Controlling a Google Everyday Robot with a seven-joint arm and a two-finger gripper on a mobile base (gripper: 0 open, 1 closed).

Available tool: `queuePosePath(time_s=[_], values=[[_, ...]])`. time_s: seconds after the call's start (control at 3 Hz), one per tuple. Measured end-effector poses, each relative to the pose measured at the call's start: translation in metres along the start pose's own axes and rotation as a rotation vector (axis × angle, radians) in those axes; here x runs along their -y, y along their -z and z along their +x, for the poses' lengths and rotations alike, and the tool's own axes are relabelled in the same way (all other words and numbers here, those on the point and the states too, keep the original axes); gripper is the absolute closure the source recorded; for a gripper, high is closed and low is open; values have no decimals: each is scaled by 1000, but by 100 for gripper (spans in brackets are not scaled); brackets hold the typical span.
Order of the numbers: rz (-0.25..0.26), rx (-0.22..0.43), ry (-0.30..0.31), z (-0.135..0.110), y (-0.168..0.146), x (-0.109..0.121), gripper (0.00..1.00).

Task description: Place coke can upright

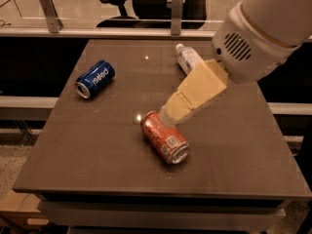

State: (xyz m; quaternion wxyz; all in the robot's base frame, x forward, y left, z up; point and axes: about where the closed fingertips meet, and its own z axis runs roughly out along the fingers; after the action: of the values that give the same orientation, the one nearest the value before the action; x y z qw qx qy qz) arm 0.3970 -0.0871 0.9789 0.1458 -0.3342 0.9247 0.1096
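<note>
The coke can [164, 137] lies on its side near the middle of the dark table [97, 145], its silver end facing the front right. My gripper [168, 115] reaches down from the upper right on a white arm, and its tan tip sits just above the can's far end. I cannot see contact with the can.
A blue Pepsi can [95, 78] lies on its side at the left. A clear plastic bottle with a white cap [187, 58] lies at the back, partly hidden behind my arm. A rail and office chairs stand beyond the table's far edge.
</note>
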Motion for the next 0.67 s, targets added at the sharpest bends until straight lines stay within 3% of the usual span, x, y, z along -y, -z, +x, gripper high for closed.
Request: queuePosePath(time_s=[0.33,0.67], values=[[11,-18,-25,-10,-23,-9,0],[11,-23,-52,-16,-50,3,0]])
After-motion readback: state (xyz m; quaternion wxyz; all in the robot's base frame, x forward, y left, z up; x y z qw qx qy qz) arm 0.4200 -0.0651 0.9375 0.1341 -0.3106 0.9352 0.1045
